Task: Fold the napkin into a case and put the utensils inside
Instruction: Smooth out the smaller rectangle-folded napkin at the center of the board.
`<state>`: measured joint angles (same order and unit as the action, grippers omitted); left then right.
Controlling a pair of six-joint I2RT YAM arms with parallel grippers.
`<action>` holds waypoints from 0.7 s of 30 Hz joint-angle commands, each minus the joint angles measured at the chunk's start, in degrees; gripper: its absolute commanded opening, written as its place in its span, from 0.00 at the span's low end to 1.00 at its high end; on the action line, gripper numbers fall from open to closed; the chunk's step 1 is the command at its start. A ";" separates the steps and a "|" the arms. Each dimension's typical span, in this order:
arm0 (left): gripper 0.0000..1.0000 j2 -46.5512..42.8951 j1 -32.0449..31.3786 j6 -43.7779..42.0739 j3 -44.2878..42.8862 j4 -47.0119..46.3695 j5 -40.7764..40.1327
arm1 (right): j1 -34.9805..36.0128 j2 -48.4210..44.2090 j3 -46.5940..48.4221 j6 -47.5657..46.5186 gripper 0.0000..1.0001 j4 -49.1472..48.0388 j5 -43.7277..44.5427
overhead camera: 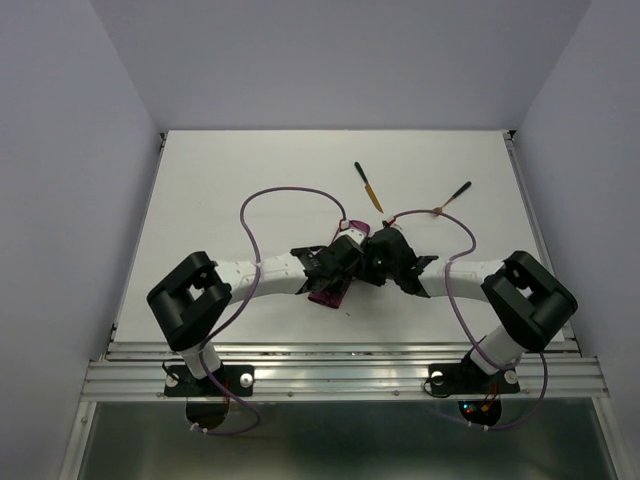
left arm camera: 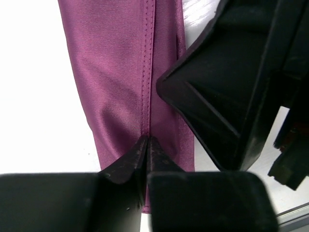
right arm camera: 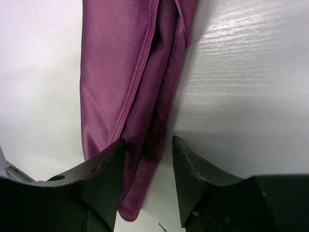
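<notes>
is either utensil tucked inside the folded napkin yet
No, the knife and the other utensil both lie bare on the table, beyond the folded napkin.

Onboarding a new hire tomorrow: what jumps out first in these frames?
The magenta napkin, folded into a narrow strip mid-table, with both arms bent in over it. The left gripper pinches its stitched hem, and the right gripper stands open astride a folded edge. Behind them, a gold-bladed knife and a second utensil lie apart on the white table.
</notes>
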<state>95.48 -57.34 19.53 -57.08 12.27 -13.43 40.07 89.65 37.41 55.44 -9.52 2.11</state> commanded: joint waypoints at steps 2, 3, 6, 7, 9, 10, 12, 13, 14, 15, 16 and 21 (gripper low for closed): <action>0.06 0.58 -0.31 -0.63 -2.07 0.65 -2.04 | -0.44 2.55 2.05 0.19 0.47 -3.49 -1.23; 0.00 0.76 -0.31 -0.72 -2.16 0.73 -2.12 | -0.44 2.73 2.14 0.28 0.44 -3.66 -1.23; 0.00 0.76 -0.31 -0.63 -2.16 0.65 -2.13 | -0.44 3.08 2.32 0.11 0.36 -3.75 -0.97; 0.00 0.67 -0.31 -0.63 -2.07 0.65 -2.13 | -0.44 3.08 2.32 0.11 0.34 -3.84 -0.97; 0.00 0.23 -0.31 -0.55 -1.81 0.12 -2.04 | -0.44 3.17 2.32 0.19 0.24 -3.84 -0.62; 0.00 -0.03 -0.31 -0.46 -1.72 -0.40 -1.78 | -0.44 3.08 2.32 0.28 0.21 -3.84 -0.53; 0.00 -0.82 -0.31 -0.19 -1.46 -0.93 -1.25 | -0.44 3.08 2.32 0.28 0.11 -3.84 -0.35; 0.00 -1.08 -0.31 -0.11 -1.28 -1.28 -0.38 | -0.44 3.08 2.32 0.37 0.08 -3.84 -0.18; 0.00 -1.35 -0.31 0.07 -1.19 -2.07 0.24 | -0.44 2.99 2.32 0.54 0.02 -3.93 -0.09; 0.00 -1.79 -0.31 0.33 -0.93 -2.43 1.29 | -0.44 2.90 2.23 0.55 0.01 -3.93 0.00; 0.00 -1.96 -0.31 0.51 -0.93 -2.78 1.65 | -0.44 2.99 2.23 0.55 0.01 -3.93 0.00; 0.00 -2.58 -0.31 2.00 -0.40 -4.71 4.98 | -0.44 2.82 2.14 0.55 0.01 -4.11 0.00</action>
<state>96.31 -57.34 20.12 -57.14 10.24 -11.11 40.07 92.44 38.37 55.75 -11.62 1.06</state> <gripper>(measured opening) 0.026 0.029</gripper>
